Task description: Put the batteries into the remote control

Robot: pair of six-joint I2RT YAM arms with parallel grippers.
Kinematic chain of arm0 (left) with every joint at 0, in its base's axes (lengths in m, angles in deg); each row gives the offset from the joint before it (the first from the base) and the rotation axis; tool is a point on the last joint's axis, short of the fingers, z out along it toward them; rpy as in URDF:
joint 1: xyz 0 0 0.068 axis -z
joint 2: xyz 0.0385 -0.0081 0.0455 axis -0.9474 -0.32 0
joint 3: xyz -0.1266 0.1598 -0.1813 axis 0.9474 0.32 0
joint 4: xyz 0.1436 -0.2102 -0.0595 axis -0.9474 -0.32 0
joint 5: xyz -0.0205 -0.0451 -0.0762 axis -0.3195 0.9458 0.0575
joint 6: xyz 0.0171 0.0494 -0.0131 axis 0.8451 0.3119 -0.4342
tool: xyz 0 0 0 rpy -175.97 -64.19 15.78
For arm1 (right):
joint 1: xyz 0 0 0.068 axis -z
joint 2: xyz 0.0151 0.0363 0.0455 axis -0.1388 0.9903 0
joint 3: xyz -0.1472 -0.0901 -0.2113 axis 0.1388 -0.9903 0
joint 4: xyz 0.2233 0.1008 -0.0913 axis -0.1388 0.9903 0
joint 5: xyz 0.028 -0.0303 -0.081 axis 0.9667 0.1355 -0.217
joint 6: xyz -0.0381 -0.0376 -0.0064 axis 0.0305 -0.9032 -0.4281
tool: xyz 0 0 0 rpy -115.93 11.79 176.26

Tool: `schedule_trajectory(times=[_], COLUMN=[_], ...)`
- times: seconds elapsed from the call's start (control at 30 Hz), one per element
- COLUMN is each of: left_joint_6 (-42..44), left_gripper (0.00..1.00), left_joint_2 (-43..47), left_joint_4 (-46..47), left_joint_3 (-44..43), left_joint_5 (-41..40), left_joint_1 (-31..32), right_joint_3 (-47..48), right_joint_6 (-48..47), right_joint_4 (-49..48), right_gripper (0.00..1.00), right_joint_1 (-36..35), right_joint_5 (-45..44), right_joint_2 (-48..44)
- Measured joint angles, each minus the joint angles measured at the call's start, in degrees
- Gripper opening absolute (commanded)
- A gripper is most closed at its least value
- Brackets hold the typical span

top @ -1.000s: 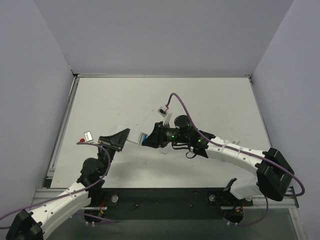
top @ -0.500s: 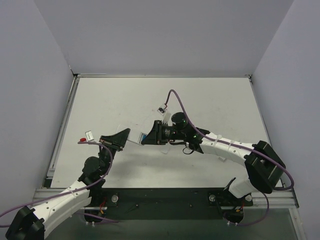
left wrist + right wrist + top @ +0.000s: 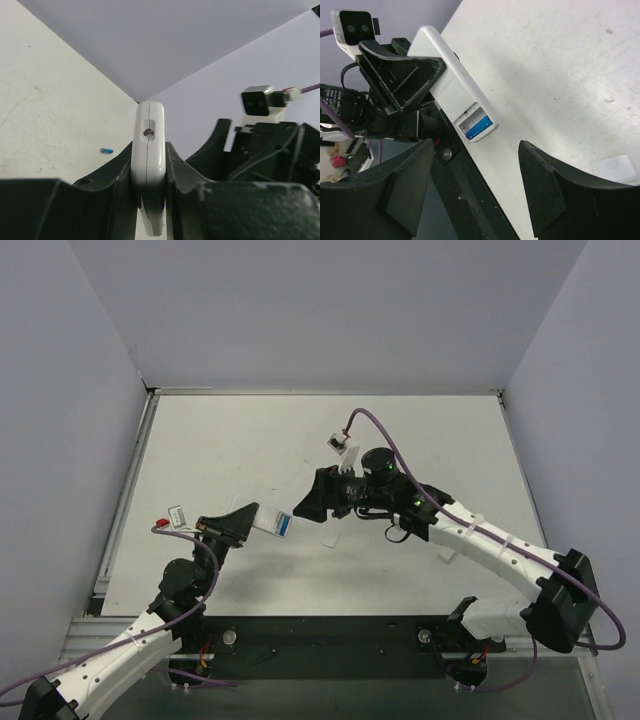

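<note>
My left gripper (image 3: pixel 246 519) is shut on the remote control (image 3: pixel 268 523), a slim white bar held on edge above the table, squeezed between both fingers (image 3: pixel 187 172). Its open battery bay at the free end holds one blue battery (image 3: pixel 479 126), with an empty slot beside it. A little right of that end, my right gripper (image 3: pixel 303 508) is open and empty, its fingers (image 3: pixel 545 192) spread wide at about the bay's height, touching nothing. Another blue battery (image 3: pixel 106 150) lies loose on the table, far beyond the remote (image 3: pixel 148 145).
A small flat white piece (image 3: pixel 330 540) lies on the table just under my right arm, also visible at the right gripper's side (image 3: pixel 615 167). White walls close the table on three sides. The black front rail (image 3: pixel 330 635) runs along the near edge.
My right gripper has opened and drawn back to the right, away from the remote's end, leaving a blue battery in the bay. The left gripper keeps its hold, shifted slightly.
</note>
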Motion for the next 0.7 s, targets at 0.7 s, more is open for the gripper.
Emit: schedule_trajectory(times=[0.7], left_joint_6=[0.7], left_gripper=[0.0], left_joint_2=[-2.8], left_joint_4=[-6.3], left_joint_3=[0.0], left_joint_5=[2.5], left_joint_1=[-0.1], right_joint_3=[21.9], right_joint_6=[-31.7], right_joint_4=[36.4], right_gripper=[0.57], right_joint_1=[20.2], right_joint_5=[-17.7], right_joint_2=[20.3])
